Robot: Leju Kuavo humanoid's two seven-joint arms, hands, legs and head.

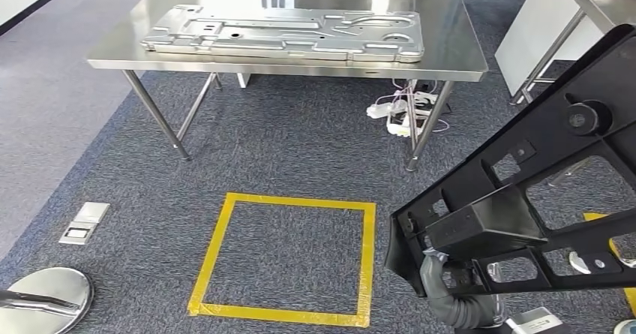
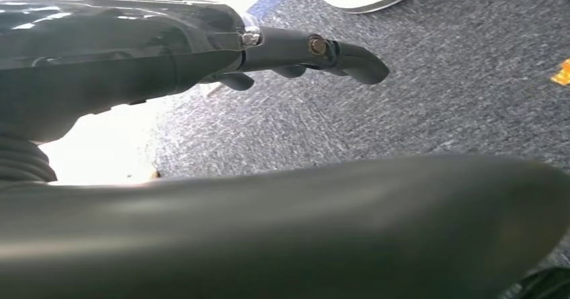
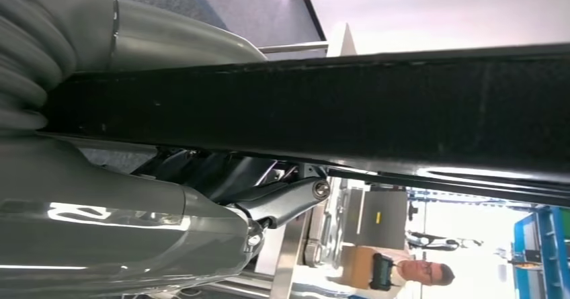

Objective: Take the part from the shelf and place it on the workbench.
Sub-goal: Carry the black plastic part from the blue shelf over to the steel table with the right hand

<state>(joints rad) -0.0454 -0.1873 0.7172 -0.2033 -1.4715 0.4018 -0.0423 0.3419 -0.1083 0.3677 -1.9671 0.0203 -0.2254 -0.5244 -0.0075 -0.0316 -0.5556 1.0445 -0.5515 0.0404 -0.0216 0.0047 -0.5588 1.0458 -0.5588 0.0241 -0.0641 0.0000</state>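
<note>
While the black part (image 1: 525,199) rides in the air, clear of any shelf, the job looks roughly half done: the pickup is finished, the set-down on the workbench (image 1: 450,56) is yet to come. The part is a flat, matt black frame with square cut-outs, ribs and a round boss, probably moulded plastic, and it sits well short of the workbench and off to its right. The right hand (image 3: 134,198) grips it, thumb and darker fingers clamped on either side of its thick edge. The left hand (image 2: 309,50) hangs over the carpet holding nothing, fingers loosely extended. The workbench is brushed steel with tubular legs, and a pressed, embossed metal panel (image 1: 285,34) lies on it, leaving bare top behind and to the right. Between workbench and robot, a yellow tape square (image 1: 289,259) marks the speckled grey carpet.
</note>
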